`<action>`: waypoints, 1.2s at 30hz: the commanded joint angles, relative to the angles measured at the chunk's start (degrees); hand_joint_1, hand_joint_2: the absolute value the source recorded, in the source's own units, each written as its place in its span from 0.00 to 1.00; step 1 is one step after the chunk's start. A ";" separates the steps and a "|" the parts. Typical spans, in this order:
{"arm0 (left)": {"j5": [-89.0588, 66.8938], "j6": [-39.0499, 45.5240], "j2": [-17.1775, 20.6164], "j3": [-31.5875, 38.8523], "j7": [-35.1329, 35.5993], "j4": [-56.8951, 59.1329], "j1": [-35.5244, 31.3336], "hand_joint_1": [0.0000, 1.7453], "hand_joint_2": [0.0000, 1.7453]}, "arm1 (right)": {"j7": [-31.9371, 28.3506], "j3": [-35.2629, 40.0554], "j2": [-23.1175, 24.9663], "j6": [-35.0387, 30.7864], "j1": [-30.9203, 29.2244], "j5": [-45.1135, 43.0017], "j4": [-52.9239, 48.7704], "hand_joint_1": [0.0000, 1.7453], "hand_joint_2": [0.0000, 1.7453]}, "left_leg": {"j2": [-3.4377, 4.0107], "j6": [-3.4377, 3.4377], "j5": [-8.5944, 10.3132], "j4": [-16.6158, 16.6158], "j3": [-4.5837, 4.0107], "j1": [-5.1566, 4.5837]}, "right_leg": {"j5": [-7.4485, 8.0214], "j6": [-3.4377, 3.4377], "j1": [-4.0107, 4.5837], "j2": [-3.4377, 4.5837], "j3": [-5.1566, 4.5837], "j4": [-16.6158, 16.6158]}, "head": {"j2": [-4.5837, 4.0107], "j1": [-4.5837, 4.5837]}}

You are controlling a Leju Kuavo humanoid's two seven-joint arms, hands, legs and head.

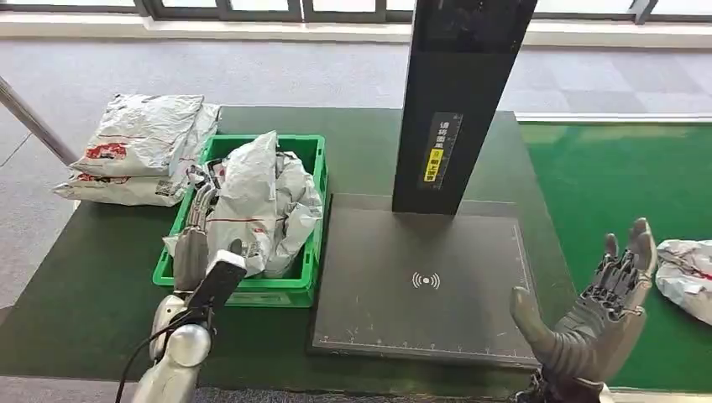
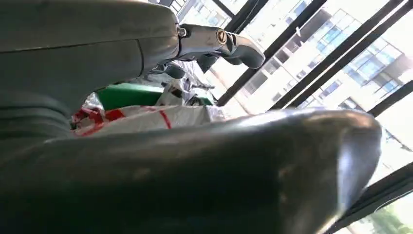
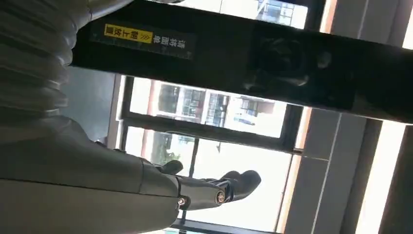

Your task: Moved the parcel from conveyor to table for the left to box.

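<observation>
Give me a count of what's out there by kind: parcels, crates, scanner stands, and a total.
Parcels outside the crate: 3, two stacked left of it, one on the green conveyor
Parcels in the crate: at least 2; the exact number is hard to tell
Green crate: 1
Scanner stand with its pad: 1
Total: at least 7

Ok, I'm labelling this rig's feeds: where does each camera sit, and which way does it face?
Head view: high on the body, looking down at the green crate, scanner pad, left hand and right hand.
Left wrist view: behind the left hand, facing crate, parcels and windows.
Right wrist view: behind the right hand, facing the scanner post.
Head and left wrist views share the crate.
</observation>
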 commanded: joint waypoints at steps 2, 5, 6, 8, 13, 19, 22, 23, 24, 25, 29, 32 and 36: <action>2.15 7.95 -3.52 1.75 -3.65 -9.30 2.85 0.00 0.00 | 0.15 -2.94 0.99 -1.95 -0.25 1.74 1.89 0.00 1.00 | 0.06 0.02 -0.04 -0.03 0.07 0.06 | 0.01 -0.01 0.07 0.03 0.10 -0.13 | 0.00 0.00; 7.09 11.30 -4.06 0.71 -7.63 -12.36 4.33 0.00 0.00 | 0.15 -2.49 0.86 -4.87 0.01 2.97 3.08 0.00 1.00 | 0.01 0.01 -0.02 -0.06 0.07 0.05 | 0.00 -0.01 0.05 -0.01 0.11 -0.13 | 0.00 0.00; 14.20 11.81 -4.47 -0.25 -12.09 -15.30 5.42 0.00 0.00 | 0.15 -2.46 0.83 -6.13 -0.04 3.00 3.92 0.00 1.00 | 0.03 0.01 -0.04 -0.03 0.08 0.04 | -0.01 -0.01 0.04 0.01 0.12 -0.09 | 0.00 0.02; 22.50 10.72 -4.54 -2.03 -16.15 -18.85 6.82 0.00 0.00 | 0.15 -2.67 0.91 -9.15 -0.55 3.06 5.28 0.00 1.00 | 0.09 0.02 -0.05 -0.10 0.13 0.07 | 0.01 -0.03 0.08 0.05 0.18 -0.17 | 0.00 0.00; 33.73 -1.75 -2.17 -5.68 -16.15 -21.83 8.38 0.00 0.00 | 0.15 -5.51 0.99 -13.47 -1.98 3.73 8.83 0.00 1.00 | 0.03 -0.01 -0.07 -0.02 0.06 0.05 | -0.02 -0.03 0.06 0.02 0.07 -0.09 | 0.00 -0.02; 42.60 -25.61 -3.62 -2.47 -16.15 -18.24 9.18 0.00 0.00 | 3.09 -17.23 4.71 -22.75 -5.44 12.40 17.09 0.00 1.00 | 0.10 0.02 -0.06 -0.18 0.23 0.07 | 0.03 -0.04 0.08 0.05 0.25 -0.26 | 0.02 0.00; 44.78 -37.15 -6.64 1.45 -16.15 -15.43 9.41 0.00 0.00 | 13.40 -23.34 0.03 -18.74 -10.75 24.61 26.56 0.00 0.00 | 0.01 0.06 0.02 -0.33 0.32 0.09 | 0.10 -0.03 0.10 -0.04 0.39 -0.45 | 0.00 0.00; 45.08 -38.72 -6.94 2.51 -16.15 -15.74 10.01 0.00 0.00 | 11.78 -25.12 -0.59 -18.89 -12.11 24.52 28.15 0.00 0.00 | 0.08 0.09 -0.02 -0.21 0.30 0.05 | 0.09 0.02 0.06 0.03 0.35 -0.34 | 0.02 0.00; 45.08 -38.72 -6.94 2.51 -16.15 -15.74 10.01 0.00 0.00 | 11.78 -25.12 -0.59 -18.89 -12.11 24.52 28.15 0.00 0.00 | 0.11 0.11 0.02 -0.29 0.33 0.05 | 0.15 0.04 0.06 0.06 0.39 -0.46 | 0.00 0.00; 45.08 -38.72 -6.94 2.51 -16.15 -15.74 10.01 0.00 0.00 | 11.78 -25.12 -0.59 -18.89 -12.11 24.52 28.15 0.00 0.00 | 0.19 0.12 0.03 -0.37 0.38 0.05 | 0.20 0.04 0.06 0.13 0.44 -0.56 | 0.00 0.00; 45.08 -38.72 -6.94 2.51 -16.15 -15.74 10.01 0.00 0.00 | 11.78 -25.12 -0.59 -18.89 -12.11 24.52 28.15 0.00 0.00 | 0.07 0.09 -0.01 -0.24 0.25 0.04 | 0.15 0.05 0.04 0.03 0.33 -0.40 | 0.00 0.02; 45.08 -38.72 -6.94 2.51 -16.15 -15.74 10.01 0.00 0.00 | 11.78 -25.12 -0.59 -18.89 -12.11 24.52 28.15 0.00 0.00 | 0.01 0.07 -0.03 -0.16 0.20 0.02 | 0.06 0.01 0.02 -0.05 0.28 -0.27 | 0.00 0.00; 45.08 -38.72 -6.94 2.51 -16.15 -15.74 10.01 0.00 0.00 | 11.78 -25.12 -0.59 -18.89 -12.11 24.52 28.15 0.00 0.00 | 0.05 0.08 -0.06 -0.11 0.20 0.04 | 0.06 0.02 0.07 0.00 0.26 -0.25 | 0.00 0.00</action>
